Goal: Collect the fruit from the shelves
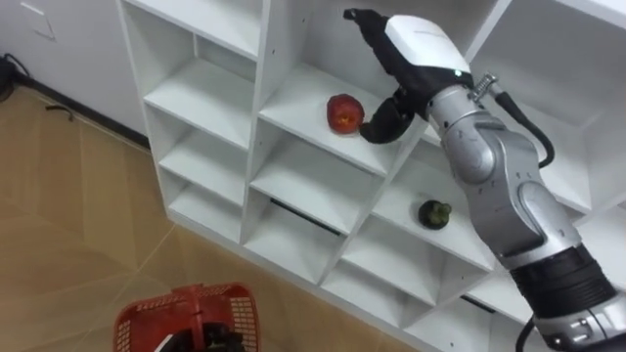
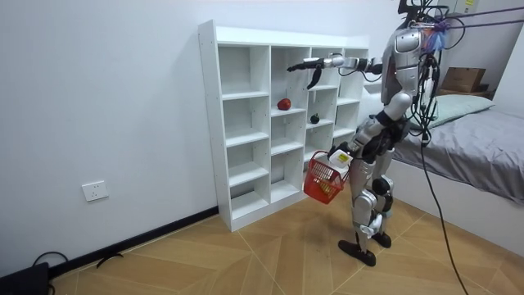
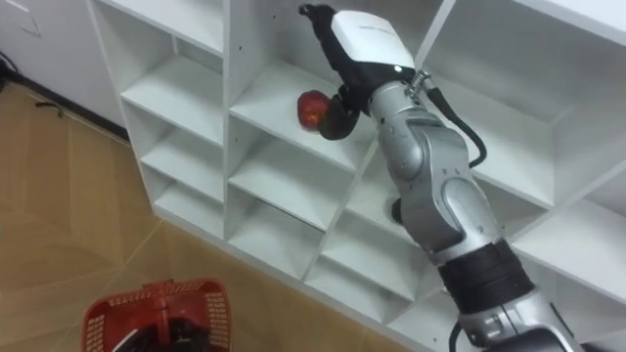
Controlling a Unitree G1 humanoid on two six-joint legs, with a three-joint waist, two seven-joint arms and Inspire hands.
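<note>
**A:** Where is the fruit at this moment?

**B:** The red fruit (image 1: 344,113) sits on a shelf board in the middle column of the closet (image 1: 201,98). A dark green fruit (image 1: 434,213) lies in the next column to the right, one board lower. Neither is in a hand.

**A:** And the hands?

**B:** The right hand (image 1: 421,54) is reached into the red fruit's compartment and is open. Its fingers stretch out above and past the fruit, and its thumb (image 1: 381,125) hooks down just beside it. I can't tell whether the thumb touches. The left hand (image 2: 339,156) is down at hip level, closed round the handle of the basket (image 1: 156,313), which hangs above the floor.

**A:** So the job in hand is the grasp on the red one. How should it go?

**B:** By my reading the palm is too high. Lower it until the fruit sits between thumb and fingers, then close from both sides together, round the widest part. The fruit is round, so a one-sided nudge could send it rolling.

**A:** And after that?

**B:** Lift it clear of the board before drawing back, and keep off the upright panel. Bring the fruit right down to the basket rather than dropping it in from above.
</note>
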